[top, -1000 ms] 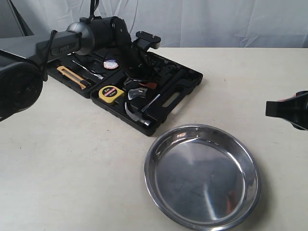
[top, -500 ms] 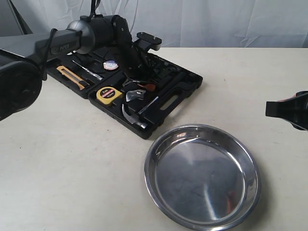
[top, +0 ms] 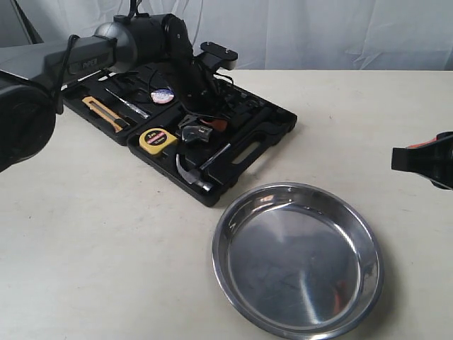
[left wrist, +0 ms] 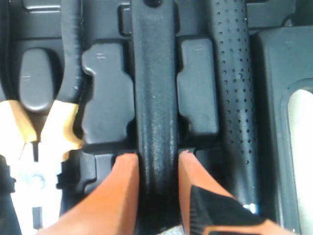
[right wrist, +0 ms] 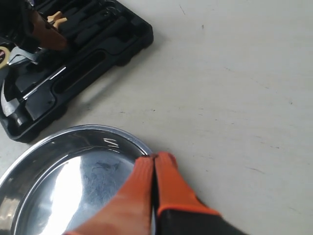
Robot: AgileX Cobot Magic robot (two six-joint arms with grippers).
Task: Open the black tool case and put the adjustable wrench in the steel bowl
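Note:
The black tool case (top: 277,119) lies open at the back left of the table, with tools in its recesses. My left gripper (top: 204,119) reaches down into it. In the left wrist view its orange fingers (left wrist: 124,169) press both sides of the adjustable wrench's (left wrist: 154,98) black handle. The wrench's silver head (top: 192,133) sits tilted up over its recess. The steel bowl (top: 297,188) stands empty in front of the case. My right gripper (right wrist: 155,157) hovers shut and empty above the bowl's (right wrist: 73,171) rim; it shows at the right edge of the exterior view (top: 419,160).
Beside the wrench lie a claw hammer (top: 188,170), a yellow tape measure (top: 157,139) and pliers (left wrist: 22,122). The hammer's dotted grip (left wrist: 234,73) runs close along the wrench handle. A yellow utility knife (top: 99,110) sits in the lid half. A white curtain hangs behind the table.
My left arm has risen slightly and the wrench's head has come up and back out of its recess. The case shifted a little to the left. The right gripper has stayed still.

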